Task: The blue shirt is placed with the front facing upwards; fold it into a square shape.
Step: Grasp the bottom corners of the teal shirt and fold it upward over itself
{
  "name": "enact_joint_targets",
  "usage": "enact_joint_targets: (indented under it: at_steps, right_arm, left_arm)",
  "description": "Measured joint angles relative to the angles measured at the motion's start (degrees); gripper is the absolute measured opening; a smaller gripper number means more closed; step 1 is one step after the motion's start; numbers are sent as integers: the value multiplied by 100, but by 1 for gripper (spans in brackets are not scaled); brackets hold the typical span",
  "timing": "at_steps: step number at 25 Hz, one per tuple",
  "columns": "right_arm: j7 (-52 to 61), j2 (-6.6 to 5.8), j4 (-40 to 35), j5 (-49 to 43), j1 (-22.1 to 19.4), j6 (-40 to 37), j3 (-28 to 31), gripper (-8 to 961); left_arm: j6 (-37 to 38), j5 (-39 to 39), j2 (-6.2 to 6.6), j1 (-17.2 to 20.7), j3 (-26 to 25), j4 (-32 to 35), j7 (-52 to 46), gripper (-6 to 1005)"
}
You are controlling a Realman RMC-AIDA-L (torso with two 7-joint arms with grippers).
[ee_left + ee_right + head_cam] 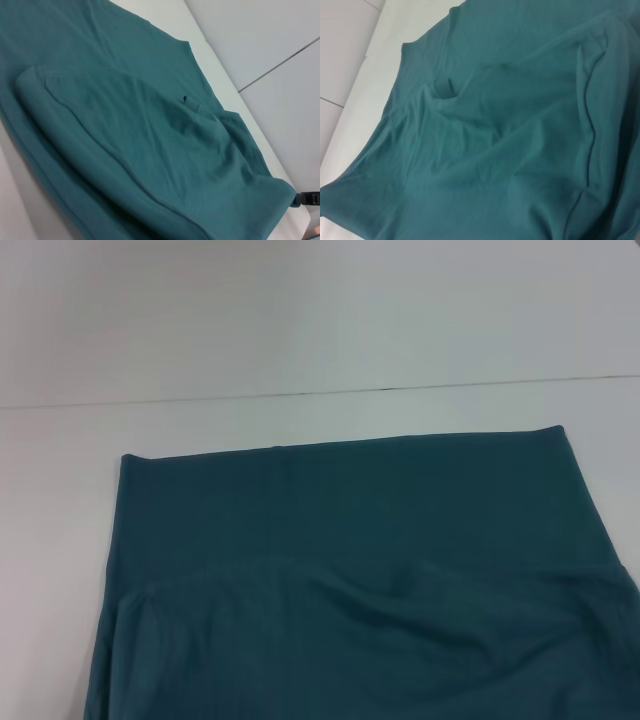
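The blue shirt point(340, 500) lies plain side up on the white table, its far edge straight across the middle of the head view. A second layer of it point(400, 640) is folded over the near part and is rumpled, with a raised crease. The left wrist view shows this upper layer point(150, 150) as a rounded flap with a small dark pucker point(185, 98) at its far edge. One corner of the flap runs to a small dark part point(306, 199), apparently the right gripper's tip. In the right wrist view, wrinkled shirt cloth point(510, 125) fills the frame. No lettering shows.
The white table point(300, 320) stretches beyond the shirt, with a thin seam line point(300, 393) crossing it. Bare table strips run along both sides of the shirt point(50, 570). A table edge and pale floor show in the left wrist view point(280, 65).
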Motion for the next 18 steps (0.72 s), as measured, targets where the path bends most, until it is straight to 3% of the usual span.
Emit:
enact_joint_targets:
  at_steps: [12, 18]
  right_arm:
    - [-2, 1, 10, 21, 90, -207, 48, 78]
    - [39, -106, 370, 53, 440, -188, 263, 80]
  left_arm:
    - [86, -45, 8, -89, -19, -7, -21, 32]
    - [41, -126, 65, -379, -116, -85, -60, 32]
